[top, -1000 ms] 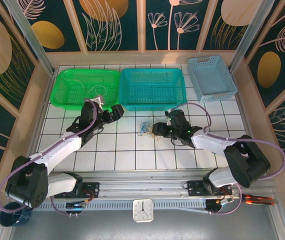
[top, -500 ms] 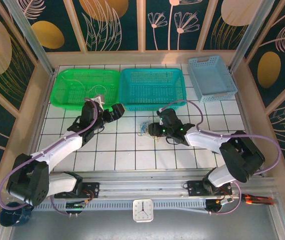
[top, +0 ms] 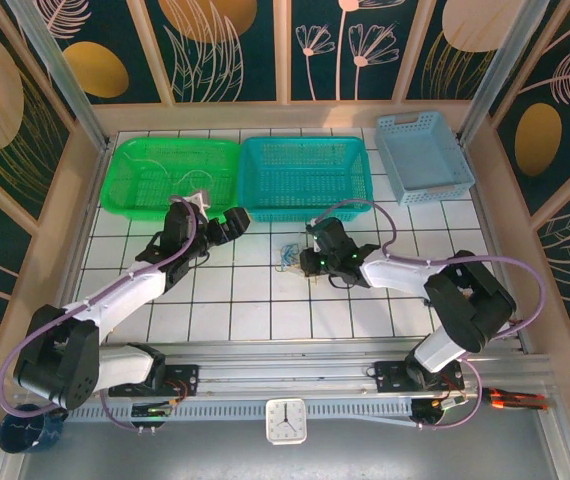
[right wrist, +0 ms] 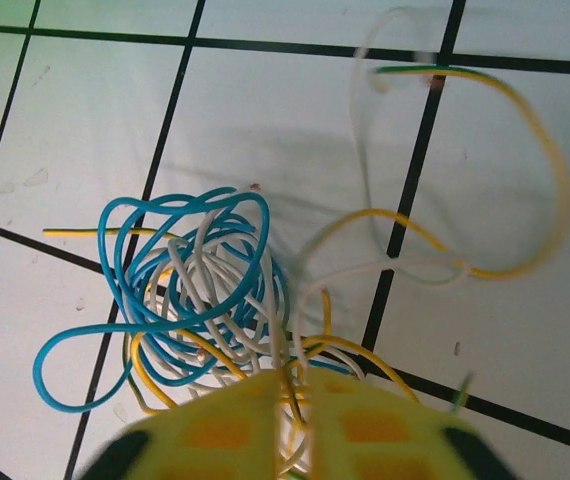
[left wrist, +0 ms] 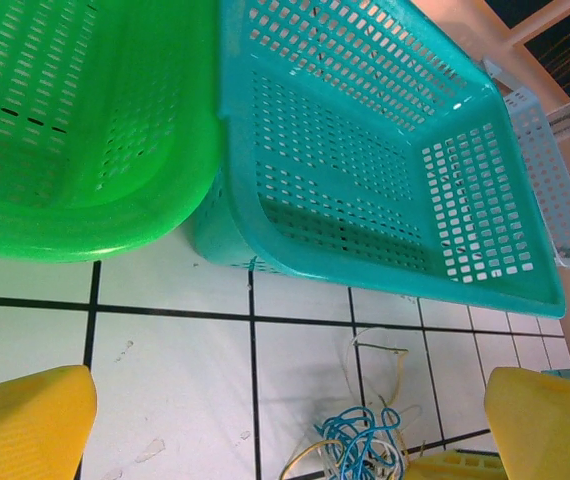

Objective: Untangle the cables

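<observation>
You've barely started: right gripper pinches a few strands of the cables, all one knot just past its tips, left gripper spread wide.

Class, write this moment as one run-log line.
right gripper: jaws shut on cables | left gripper: jaws open, near teal basket | cables: tangled on tiles

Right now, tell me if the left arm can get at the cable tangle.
Probably yes: the left hand hangs open near the cables, bare tiles between; the right hand is shut on them.
</observation>
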Controlling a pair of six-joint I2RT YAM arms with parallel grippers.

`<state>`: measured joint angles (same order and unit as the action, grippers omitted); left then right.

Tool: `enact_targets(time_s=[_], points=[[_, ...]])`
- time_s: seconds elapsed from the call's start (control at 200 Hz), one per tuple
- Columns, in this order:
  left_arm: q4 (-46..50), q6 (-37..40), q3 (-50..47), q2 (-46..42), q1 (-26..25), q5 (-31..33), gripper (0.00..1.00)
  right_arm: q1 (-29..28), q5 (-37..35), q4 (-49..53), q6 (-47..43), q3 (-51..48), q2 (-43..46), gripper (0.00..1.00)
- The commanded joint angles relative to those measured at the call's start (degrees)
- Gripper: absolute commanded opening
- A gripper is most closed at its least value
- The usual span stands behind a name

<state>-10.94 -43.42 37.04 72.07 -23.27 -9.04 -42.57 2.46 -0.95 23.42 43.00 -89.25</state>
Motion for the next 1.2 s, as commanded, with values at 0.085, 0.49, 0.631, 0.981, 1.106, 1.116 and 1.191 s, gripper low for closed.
enact_targets(time_s=[0.085,0.49,0.631,0.981,1.106,1.116,1.191], points=[[-2.42,-0.66,0.63,0.52,-0.2,-0.98,0.99,-0.53,0.71,2.23,-0.72,0.71,3.24,0.0],[-1.84,-0.08,1.49,0.7,-0.2,-1.25,0.99,0.15,10.99,-1.31,0.11,2.62,8.57,0.0],[-1.87,0.08,1.31,0.61,-0.2,-1.25,0.99,0.02,13.47,-4.68,1.47,1.58,7.82,0.0],[-2.27,0.21,1.17,0.94,-0.26,-1.88,0.99,0.37,17.16,-9.44,4.32,-0.17,9.85,0.0],[-3.36,0.52,1.09,1.52,-0.22,-3.67,0.99,1.41,18.53,-10.01,5.01,0.04,11.4,0.0],[-3.49,0.53,1.04,1.56,-0.21,-3.87,0.99,1.47,18.65,-10.14,5.11,-0.01,11.45,0.0],[-4.36,0.06,0.83,1.89,-0.28,-4.86,0.99,2.12,19.82,-10.72,5.57,-0.21,12.07,0.0]])
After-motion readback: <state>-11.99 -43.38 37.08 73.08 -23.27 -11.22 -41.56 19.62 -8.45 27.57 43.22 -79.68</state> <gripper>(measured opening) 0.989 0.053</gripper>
